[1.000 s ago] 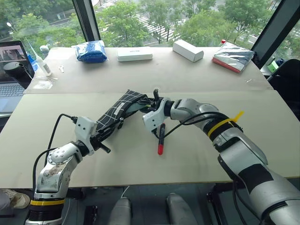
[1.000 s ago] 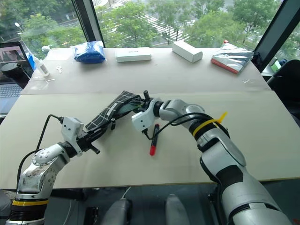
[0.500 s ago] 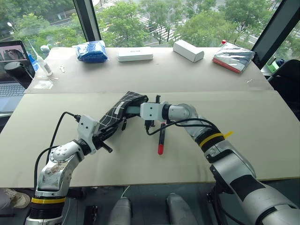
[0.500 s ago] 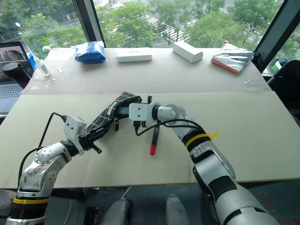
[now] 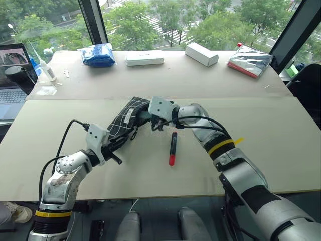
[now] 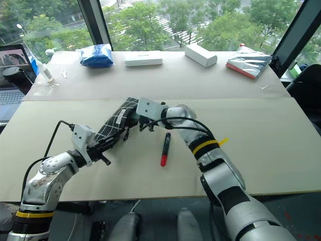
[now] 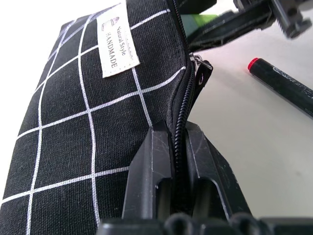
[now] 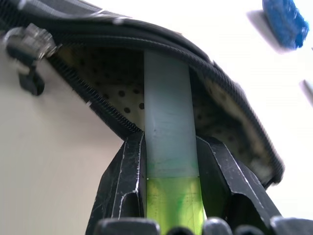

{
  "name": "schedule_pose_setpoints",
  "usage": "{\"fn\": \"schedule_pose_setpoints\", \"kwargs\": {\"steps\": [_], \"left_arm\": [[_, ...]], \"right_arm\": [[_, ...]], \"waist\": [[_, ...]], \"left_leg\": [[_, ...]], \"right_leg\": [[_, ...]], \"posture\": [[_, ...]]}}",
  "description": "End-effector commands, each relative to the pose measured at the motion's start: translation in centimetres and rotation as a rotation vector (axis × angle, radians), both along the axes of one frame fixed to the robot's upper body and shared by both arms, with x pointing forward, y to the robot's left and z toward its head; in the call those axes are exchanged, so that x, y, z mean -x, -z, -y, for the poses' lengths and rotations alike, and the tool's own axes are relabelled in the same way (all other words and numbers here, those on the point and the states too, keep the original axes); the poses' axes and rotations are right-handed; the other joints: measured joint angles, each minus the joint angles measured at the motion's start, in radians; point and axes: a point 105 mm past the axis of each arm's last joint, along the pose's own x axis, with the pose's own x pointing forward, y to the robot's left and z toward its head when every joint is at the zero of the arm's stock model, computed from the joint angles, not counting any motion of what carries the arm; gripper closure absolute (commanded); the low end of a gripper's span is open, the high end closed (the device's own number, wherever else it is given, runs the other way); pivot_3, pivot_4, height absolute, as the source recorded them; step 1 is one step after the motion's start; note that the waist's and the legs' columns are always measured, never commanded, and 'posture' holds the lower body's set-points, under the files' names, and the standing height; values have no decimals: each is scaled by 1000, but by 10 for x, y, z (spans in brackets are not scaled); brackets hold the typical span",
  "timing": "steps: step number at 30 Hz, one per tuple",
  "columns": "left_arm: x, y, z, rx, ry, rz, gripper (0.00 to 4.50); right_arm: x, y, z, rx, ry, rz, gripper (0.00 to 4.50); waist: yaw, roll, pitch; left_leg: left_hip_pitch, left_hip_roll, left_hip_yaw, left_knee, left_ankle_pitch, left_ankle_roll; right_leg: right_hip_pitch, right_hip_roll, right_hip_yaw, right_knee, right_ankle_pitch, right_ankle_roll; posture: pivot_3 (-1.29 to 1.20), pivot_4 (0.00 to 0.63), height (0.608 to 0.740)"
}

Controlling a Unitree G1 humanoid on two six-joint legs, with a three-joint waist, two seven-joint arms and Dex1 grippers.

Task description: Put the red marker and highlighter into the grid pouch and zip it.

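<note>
two end effectors meet at the grid pouch (image 5: 124, 122), which lies slanted near the middle of the desk (image 5: 281, 145); the left end effector (image 7: 178, 161) is clenched on the pouch's zipper edge at the end nearer the robot, its two black fingers (image 7: 151, 166) pressed on either side of the zipper teeth, with the white label (image 7: 116, 41) on the fabric just beyond them; the right end effector (image 8: 168, 169) is grasping the highlighter (image 8: 168, 142), pale body forward and bright green end back between the fingers, and the pale end pokes into the pouch's open mouth, where a dotted cream lining shows; the zipper pull (image 7: 202, 71) hangs at the edge of the opening; the red marker (image 5: 172, 148) lies flat on the desk just beside the pouch, apart from both end effectors, its red end toward the robot; at the far edge of the desk sit a blue bundle (image 5: 98, 54), two white boxes (image 5: 144, 57) and a silver packet (image 5: 249, 61); a laptop (image 5: 12, 75) stands at the far left
</note>
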Motion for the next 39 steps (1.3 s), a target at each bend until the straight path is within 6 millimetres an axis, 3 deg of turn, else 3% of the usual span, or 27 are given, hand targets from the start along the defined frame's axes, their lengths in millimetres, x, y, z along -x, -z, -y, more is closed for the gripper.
{"fn": "schedule_pose_setpoints", "kwargs": {"steps": [1,5,10,15,20,26,32,39], "left_arm": [[2,-8,8,1,39,31,4500],[2,-8,9,1,41,31,4500],[3,-8,8,4,39,28,4500],[3,-8,7,2,39,28,4500],[2,-10,7,2,41,32,4500],[2,-12,8,1,49,30,4500],[3,-13,6,0,52,26,4500],[10,-23,4,-18,144,-7,4500]], "right_arm": [[11,-28,-14,-178,-53,-138,3450],[20,-27,-17,-215,-93,-229,3450],[18,-25,-13,-176,-78,-151,3450],[7,-34,-9,-54,-38,161,3450],[13,-40,-15,62,-105,464,3450],[25,-21,-17,260,-240,736,3450],[32,10,-6,324,-284,675,3450],[36,10,-9,339,-302,753,3450]], "waist": [[0,0,0],[0,0,0],[1,0,0],[0,0,0],[0,0,0],[1,0,0],[1,0,0],[-1,0,0]], "left_leg": [[0,0,0,0,0,0],[-1,0,0,0,0,0],[-4,0,0,1,0,0],[-7,0,0,2,0,0],[-7,0,0,2,0,0],[-7,0,0,2,0,-1],[-7,0,0,2,0,-1],[-7,0,0,2,1,-1]], "right_leg": [[0,0,0,0,0,0],[-2,0,0,1,0,0],[-5,0,0,2,0,0],[-11,0,0,7,0,0],[-11,0,0,7,0,0],[-11,0,0,7,0,0],[-10,0,0,7,0,0],[-10,0,0,7,0,0]], "posture": [[0,150,740],[0,150,740],[0,150,740],[0,150,740],[0,150,740],[0,150,740],[0,150,740],[0,150,740]]}}
